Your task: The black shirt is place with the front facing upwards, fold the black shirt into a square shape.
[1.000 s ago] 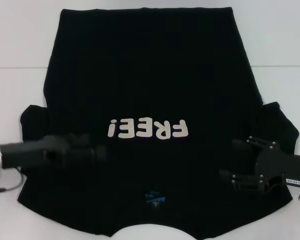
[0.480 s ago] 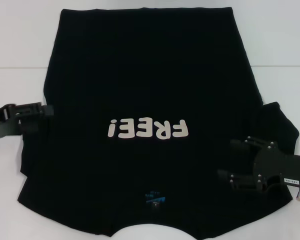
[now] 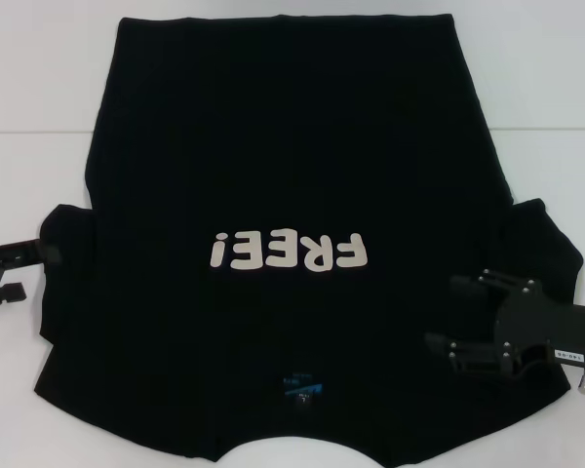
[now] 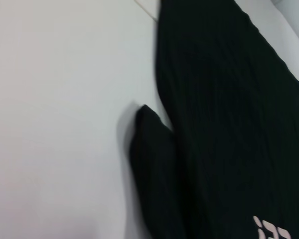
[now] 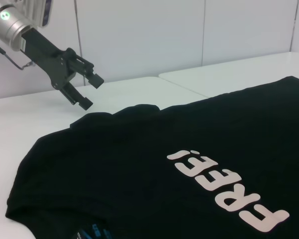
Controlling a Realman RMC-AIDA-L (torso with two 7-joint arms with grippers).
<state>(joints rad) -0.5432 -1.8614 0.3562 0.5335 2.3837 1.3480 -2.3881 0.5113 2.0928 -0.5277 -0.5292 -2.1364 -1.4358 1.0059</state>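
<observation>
The black shirt [image 3: 292,146] lies flat on the white table, front up, with the cream "FREE!" letters [image 3: 288,252] and the blue neck label [image 3: 300,387] towards me. My left gripper [image 3: 37,271] is open, just off the left sleeve [image 3: 68,229]. In the right wrist view it [image 5: 92,93] hovers above the table past the shirt [image 5: 164,164]. My right gripper [image 3: 441,310] is open and empty above the shirt, beside the right sleeve [image 3: 541,239]. The left wrist view shows the left sleeve [image 4: 154,164] lying by the shirt body.
The white table [image 3: 39,97] shows bare strips on both sides of the shirt. A seam [image 3: 29,134] runs across the table on both sides. A white wall [image 5: 189,35] stands behind the table in the right wrist view.
My left gripper has pulled back leftwards from over the shirt's lower left part to just off the left sleeve. The right gripper has hardly moved.
</observation>
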